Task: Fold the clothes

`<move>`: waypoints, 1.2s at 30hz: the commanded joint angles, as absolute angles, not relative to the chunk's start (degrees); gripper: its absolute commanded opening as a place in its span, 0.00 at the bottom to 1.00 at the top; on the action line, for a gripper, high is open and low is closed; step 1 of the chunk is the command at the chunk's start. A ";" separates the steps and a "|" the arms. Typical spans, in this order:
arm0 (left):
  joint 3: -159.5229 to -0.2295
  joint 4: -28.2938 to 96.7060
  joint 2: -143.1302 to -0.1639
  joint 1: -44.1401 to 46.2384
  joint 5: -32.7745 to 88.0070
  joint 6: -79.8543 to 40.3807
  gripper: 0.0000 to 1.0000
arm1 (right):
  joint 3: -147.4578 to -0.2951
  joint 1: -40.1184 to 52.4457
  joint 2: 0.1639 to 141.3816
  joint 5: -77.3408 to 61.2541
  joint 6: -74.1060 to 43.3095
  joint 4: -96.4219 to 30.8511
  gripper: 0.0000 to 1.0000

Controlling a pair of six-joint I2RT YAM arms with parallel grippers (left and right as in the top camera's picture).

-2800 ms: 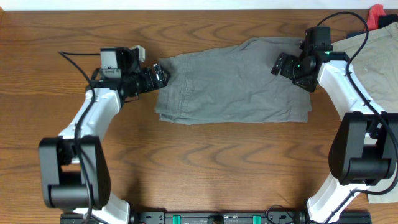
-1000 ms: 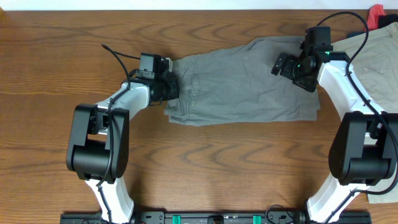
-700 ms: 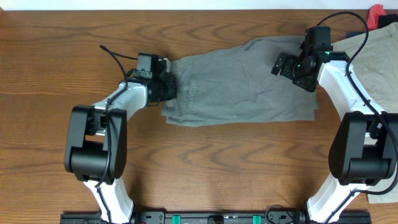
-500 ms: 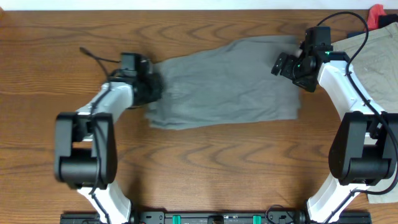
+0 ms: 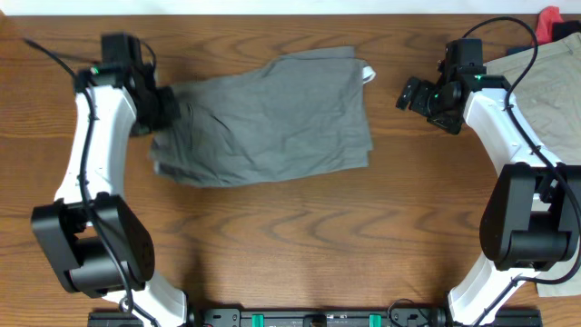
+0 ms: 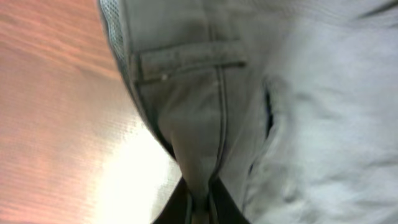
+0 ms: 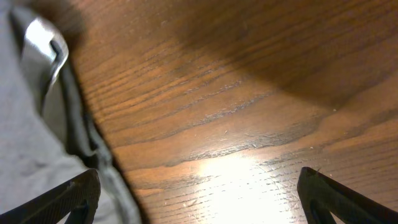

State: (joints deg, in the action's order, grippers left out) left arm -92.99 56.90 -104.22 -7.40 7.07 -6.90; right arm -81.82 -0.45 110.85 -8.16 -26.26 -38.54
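Observation:
The grey shorts (image 5: 263,118) lie spread on the wooden table (image 5: 290,236), left of centre. My left gripper (image 5: 171,111) is shut on their left edge. In the left wrist view a ridge of grey cloth (image 6: 199,143) with a stitched pocket is pinched between the gripper (image 6: 200,208) tips. My right gripper (image 5: 407,94) stands open over bare wood, just right of the shorts and apart from them. In its wrist view the gripper (image 7: 199,199) has wide-set fingertips (image 7: 68,199) with only table between them, and the shorts' edge (image 7: 25,143) lies at the left.
Khaki-beige trousers (image 5: 554,82) lie at the far right under the right arm. A red item (image 5: 549,18) sits at the back right corner. Another pale cloth (image 5: 567,277) shows at the right edge near the front.
My left arm has swung left, dragging the grey shorts leftward across the table and out from under the right gripper. The right arm has not moved.

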 commanded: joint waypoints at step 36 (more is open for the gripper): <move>-113.45 46.96 -126.37 22.48 15.49 -6.50 0.06 | -82.76 -0.32 111.15 -8.38 -25.43 -38.57 0.99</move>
State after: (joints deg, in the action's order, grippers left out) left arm -112.79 47.44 -125.56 22.20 12.03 -5.96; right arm -81.82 -0.45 110.85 -8.16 -26.26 -38.54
